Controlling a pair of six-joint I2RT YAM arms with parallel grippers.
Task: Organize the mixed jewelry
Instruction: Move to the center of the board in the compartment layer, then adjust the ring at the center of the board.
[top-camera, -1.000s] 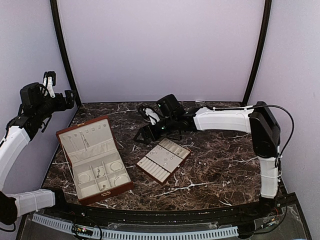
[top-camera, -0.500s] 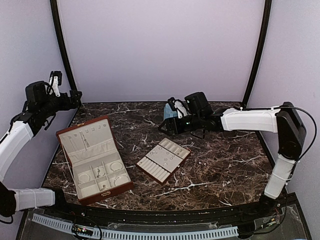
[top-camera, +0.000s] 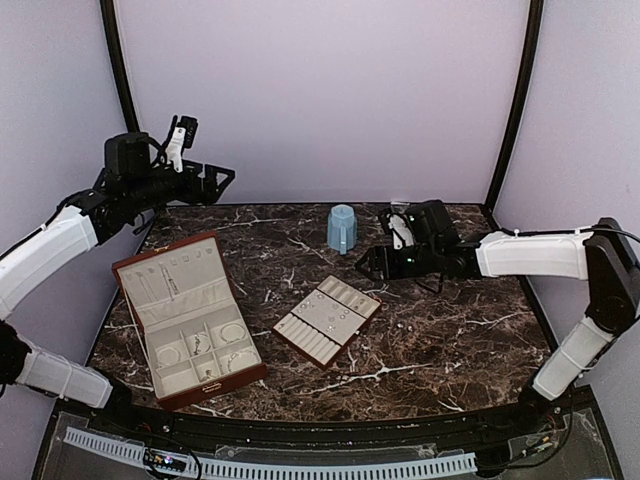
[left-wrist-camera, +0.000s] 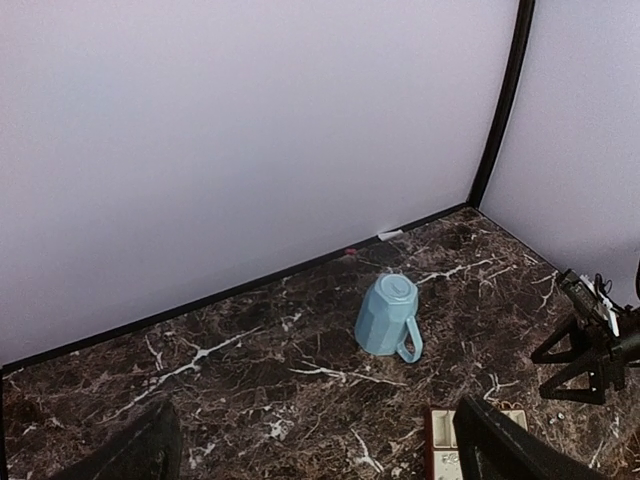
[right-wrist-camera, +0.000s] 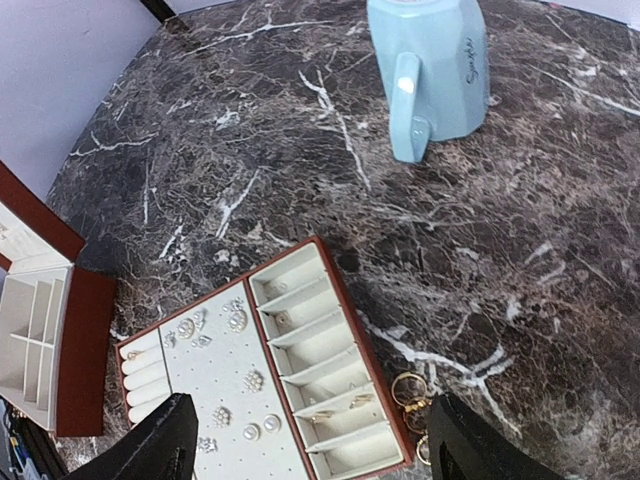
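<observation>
Small silver studs and pearls sit on the cream slotted tray (top-camera: 328, 318), which also shows in the right wrist view (right-wrist-camera: 300, 330). A few thin rings (right-wrist-camera: 411, 391) lie loose on the marble just right of the tray, seen as tiny specks from above (top-camera: 404, 327). Hoops lie in the reddish-brown box (top-camera: 185, 315). My right gripper (top-camera: 372, 262) is open and empty, low over the table between mug and tray; its fingers (right-wrist-camera: 160, 445) frame the tray. My left gripper (top-camera: 215, 178) is open and empty, raised at the back left, its fingers (left-wrist-camera: 495, 445) at the frame's bottom.
A light blue mug (top-camera: 342, 228) stands at the back middle, free of both grippers; it shows in the left wrist view (left-wrist-camera: 390, 315) and the right wrist view (right-wrist-camera: 430, 65). The box lid stands open toward the back wall. Walls close in on three sides.
My right arm passed in front of the mug at the back middle and drew back to the right. My left arm swung right, toward the table's centre.
</observation>
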